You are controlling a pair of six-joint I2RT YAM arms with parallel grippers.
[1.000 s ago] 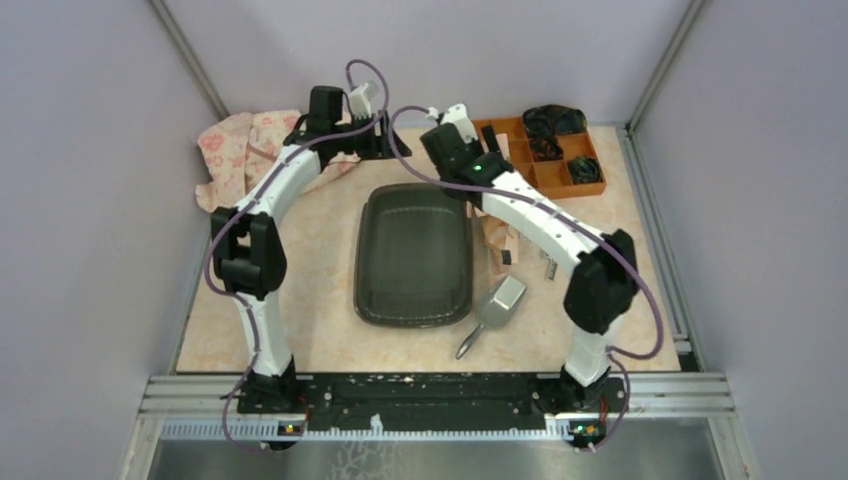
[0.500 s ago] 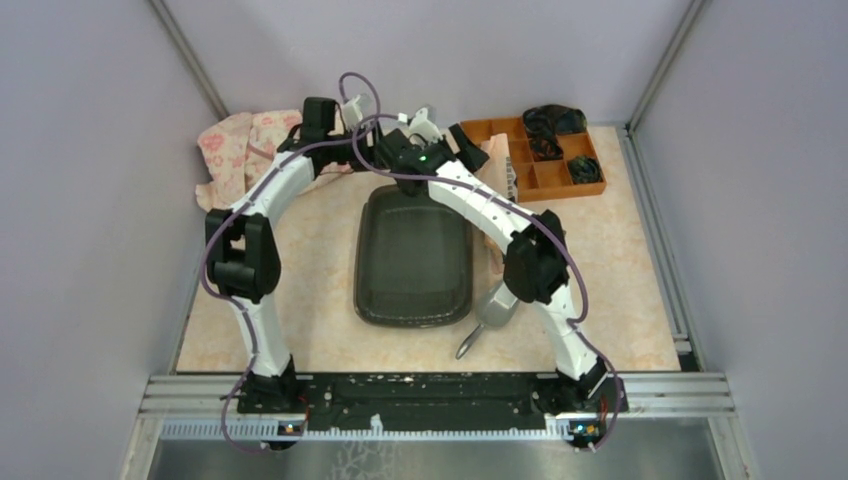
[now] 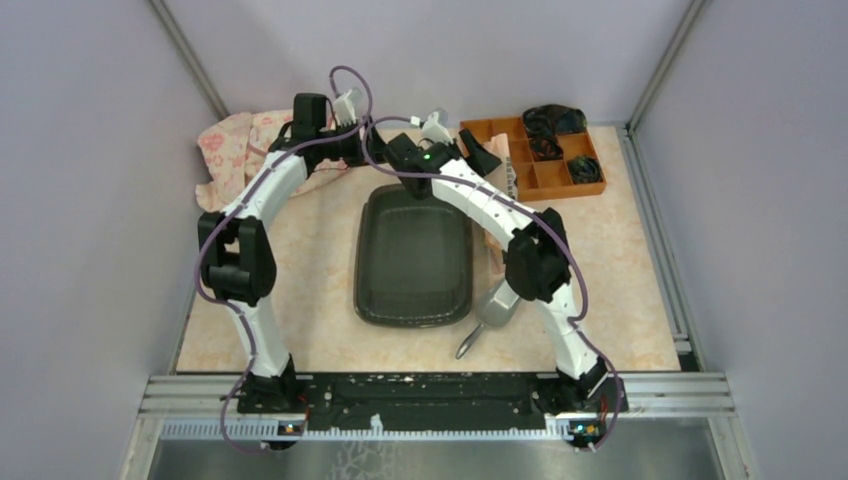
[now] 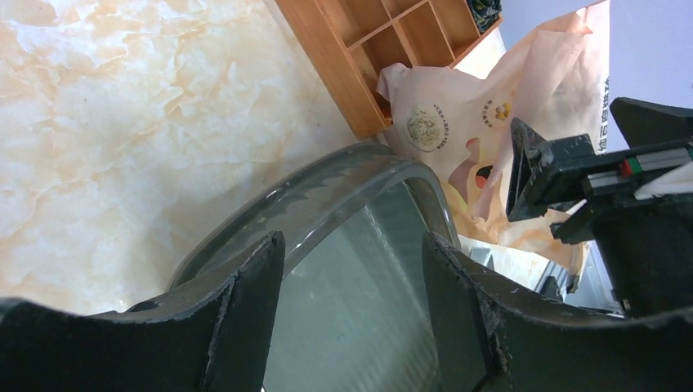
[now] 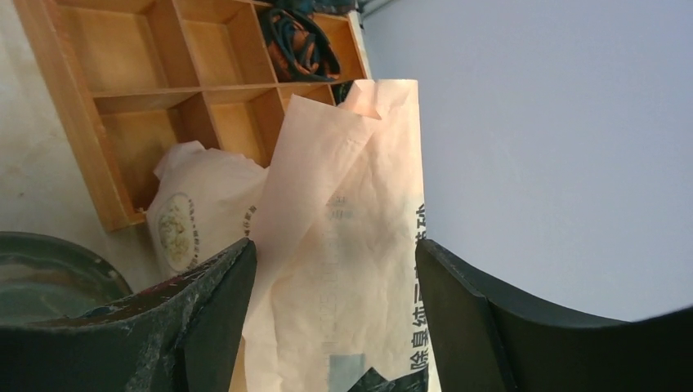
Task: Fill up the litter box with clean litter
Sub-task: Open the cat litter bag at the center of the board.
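Where left tool [image 4: 351,245] hangs, litter box [image 4: 327,192] below

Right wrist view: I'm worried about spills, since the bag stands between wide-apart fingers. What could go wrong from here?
The bag looks floppy and only loosely framed by the right fingers; it might slip or fold. The organiser sits close, so the contents could land there instead of in the litter box.

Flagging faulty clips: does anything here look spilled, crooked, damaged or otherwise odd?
Nothing looks spilled or broken. The litter box sits flat on the table and looks empty. The scoop lies flat beside its near right corner. The only untidy thing is a flowered cloth, crumpled at the back left.
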